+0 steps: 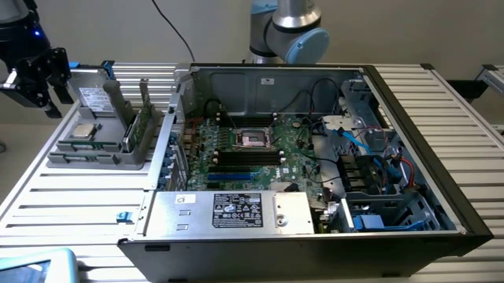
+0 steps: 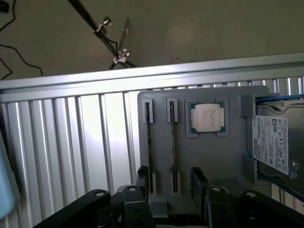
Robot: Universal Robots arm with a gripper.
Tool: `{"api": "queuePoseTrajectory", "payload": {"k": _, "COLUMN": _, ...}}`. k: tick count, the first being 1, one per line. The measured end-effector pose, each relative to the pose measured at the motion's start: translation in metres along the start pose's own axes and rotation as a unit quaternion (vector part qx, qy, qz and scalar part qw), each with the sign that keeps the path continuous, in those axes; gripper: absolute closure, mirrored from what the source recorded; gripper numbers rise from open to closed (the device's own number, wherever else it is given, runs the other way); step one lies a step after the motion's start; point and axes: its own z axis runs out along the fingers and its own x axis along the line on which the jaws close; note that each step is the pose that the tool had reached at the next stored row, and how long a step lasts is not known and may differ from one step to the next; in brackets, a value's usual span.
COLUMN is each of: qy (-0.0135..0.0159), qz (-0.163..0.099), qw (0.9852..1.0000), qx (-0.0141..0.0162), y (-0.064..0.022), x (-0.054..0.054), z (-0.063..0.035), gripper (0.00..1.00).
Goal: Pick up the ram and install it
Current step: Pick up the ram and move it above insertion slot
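**A:** Nearest the wrist camera?

**B:** Gripper [image 2: 171,183], with black fingers [image 2: 142,178] spread apart, pinching nothing. Poised over one end of the grey holder [image 2: 228,161].

**A:** And the ram?

**B:** The ram [image 2: 173,142]: a thin green stick, seated on edge in a narrow slot of the grey holder. Lined up between the spread fingers, apparently untouched. Probably stood on edge to leave both flat faces open to a pinch.

**A:** Anything beside it?

**B:** A second stick [image 2: 148,140] in the holder's neighbouring slot, just beside one finger. Next, a square processor [image 2: 206,117], lying flat in its own pocket. Then a hard drive [image 2: 270,142], propped at the holder's side opposite the sticks.

**A:** Farther off?

**B:** Beside the holder, on the same slatted table [image 1: 71,200], an open computer case [image 1: 268,88]. Laid on its side, likely to turn the motherboard [image 1: 200,150] upward. Black memory slots [image 1: 248,156] there, well apart from the holder. Installation not yet begun.
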Motion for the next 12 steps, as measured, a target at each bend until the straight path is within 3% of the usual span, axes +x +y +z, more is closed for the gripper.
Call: {"api": "queuePoseTrajectory", "payload": {"k": 12, "qy": 0.0005, "qz": 0.0, "qw": 1.0, "qx": 0.0001, "y": -0.0046, "x": 0.003, "z": 0.0217, "gripper": 0.51}}
